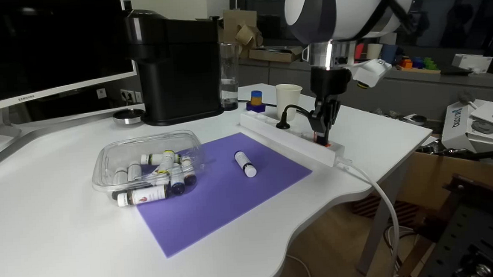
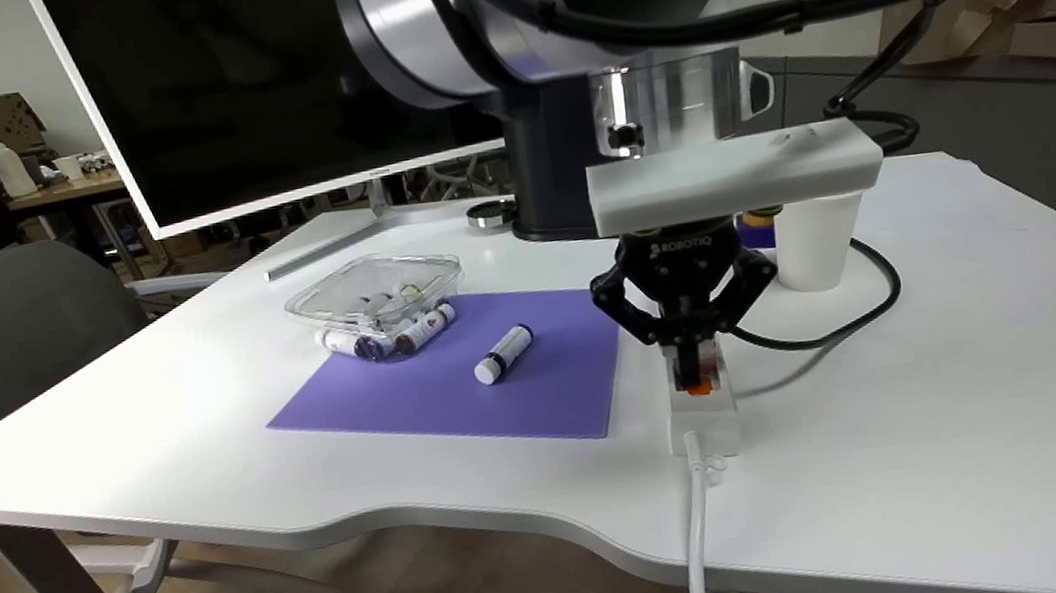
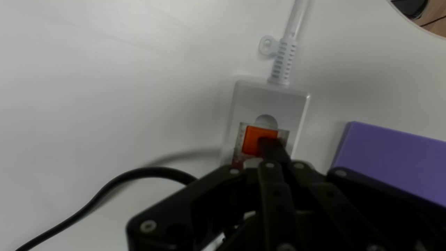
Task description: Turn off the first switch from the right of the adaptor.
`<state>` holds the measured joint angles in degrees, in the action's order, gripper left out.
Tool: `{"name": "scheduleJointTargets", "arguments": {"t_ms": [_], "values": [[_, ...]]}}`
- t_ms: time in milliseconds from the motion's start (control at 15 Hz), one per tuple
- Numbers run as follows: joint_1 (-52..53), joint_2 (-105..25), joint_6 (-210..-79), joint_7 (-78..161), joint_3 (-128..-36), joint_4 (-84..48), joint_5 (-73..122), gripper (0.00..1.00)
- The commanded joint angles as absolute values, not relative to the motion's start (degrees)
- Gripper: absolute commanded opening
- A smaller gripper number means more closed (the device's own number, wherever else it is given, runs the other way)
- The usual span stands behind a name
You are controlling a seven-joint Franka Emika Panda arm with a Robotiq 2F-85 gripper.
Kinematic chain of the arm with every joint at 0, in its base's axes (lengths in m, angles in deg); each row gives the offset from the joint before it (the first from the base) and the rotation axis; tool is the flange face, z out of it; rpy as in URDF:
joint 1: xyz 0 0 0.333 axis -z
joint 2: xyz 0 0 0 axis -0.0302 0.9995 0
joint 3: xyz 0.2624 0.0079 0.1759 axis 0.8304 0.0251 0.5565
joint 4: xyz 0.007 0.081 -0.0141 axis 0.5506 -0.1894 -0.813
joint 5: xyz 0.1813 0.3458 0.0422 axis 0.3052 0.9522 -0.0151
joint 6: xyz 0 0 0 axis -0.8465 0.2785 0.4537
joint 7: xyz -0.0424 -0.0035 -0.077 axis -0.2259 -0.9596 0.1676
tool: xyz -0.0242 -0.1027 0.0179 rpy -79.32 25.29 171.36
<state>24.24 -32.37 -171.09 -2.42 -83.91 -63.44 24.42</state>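
Note:
The adaptor is a long white power strip (image 1: 287, 141) on the table; its cord end also shows in an exterior view (image 2: 706, 431) and in the wrist view (image 3: 268, 101). A black plug (image 1: 283, 123) sits in it, and a thick white cord (image 1: 380, 190) leaves its near end. The orange switch (image 3: 252, 140) closest to the cord shows in the wrist view, partly covered by my fingertips. My gripper (image 3: 273, 148) points down with its fingers together and empty. Its tips (image 2: 691, 372) are at the orange switch, seemingly touching it. The other switches are mostly hidden by the gripper.
A purple mat (image 1: 216, 209) lies beside the adaptor with a white tube (image 1: 244, 163) on it. A clear box of small bottles (image 1: 144, 140) stands at the mat's edge. A paper cup (image 2: 809, 247) and black cable (image 2: 825, 338) are close to the gripper.

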Motion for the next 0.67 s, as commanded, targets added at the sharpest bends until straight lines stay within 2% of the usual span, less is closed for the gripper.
{"name": "scheduleJointTargets", "arguments": {"t_ms": [0, 267, 600], "values": [[22.29, -29.12, -172.95, 1.43, -85.54, -62.93, 21.94, 0.00], [19.33, -28.90, -173.72, 6.11, -87.95, -63.67, 18.27, 0.00], [19.97, -34.82, -172.90, 6.78, -86.56, -65.81, 18.63, 0.00]]}}
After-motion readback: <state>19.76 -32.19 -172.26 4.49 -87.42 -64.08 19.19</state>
